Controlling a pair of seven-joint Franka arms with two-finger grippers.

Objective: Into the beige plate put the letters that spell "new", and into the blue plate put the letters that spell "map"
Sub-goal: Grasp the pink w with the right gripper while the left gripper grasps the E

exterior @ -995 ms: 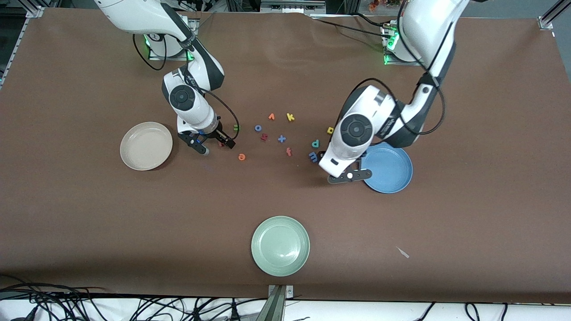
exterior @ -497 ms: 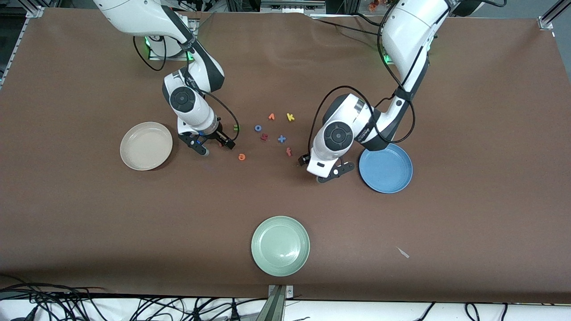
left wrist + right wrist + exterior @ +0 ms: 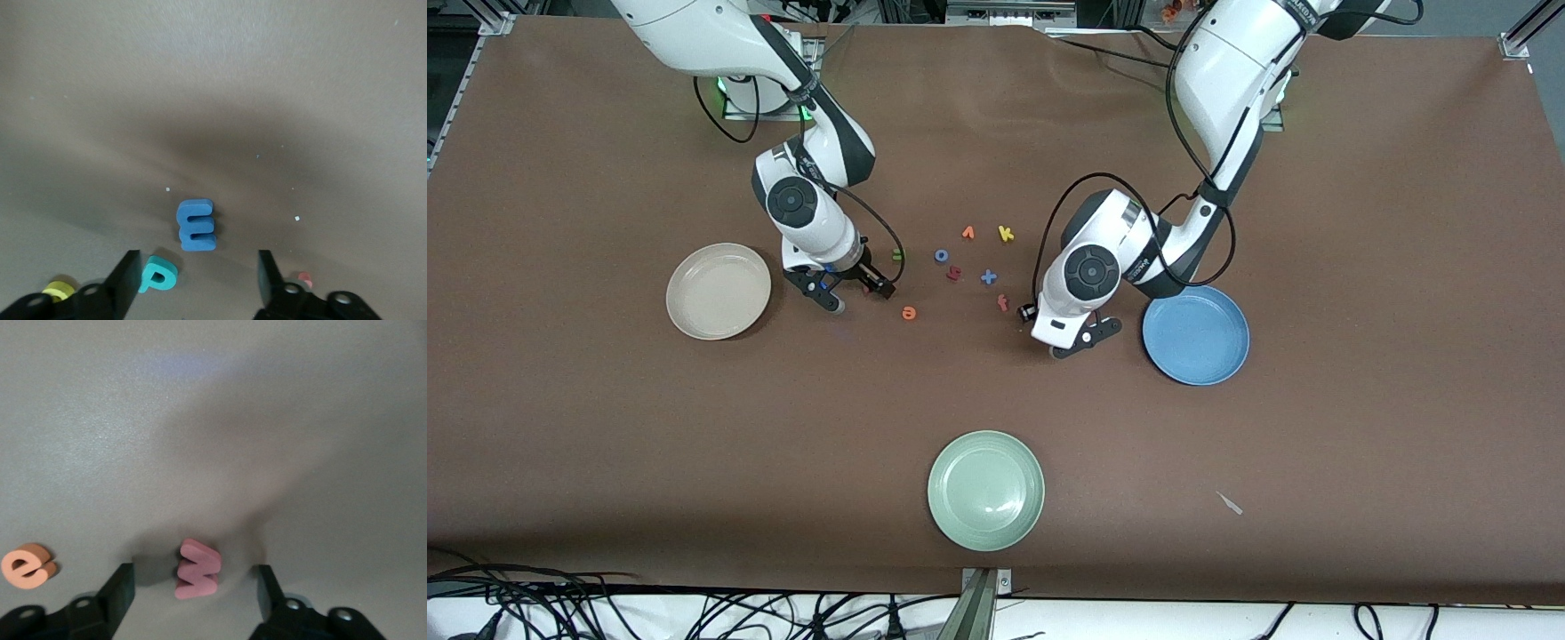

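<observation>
The blue m lies on the table between the spread fingers of the left gripper, untouched, with the teal p and yellow a just beside it, near the blue plate. The pink w lies likewise between the right gripper's parted fingers, ungrasped. The orange e rests nearby, the beige plate toward the right arm's end.

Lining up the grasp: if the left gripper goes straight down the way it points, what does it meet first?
Most likely the blue m, lying flat between the open fingers of the left gripper. The teal p sits close beside one finger, so it might be touched too.
</observation>
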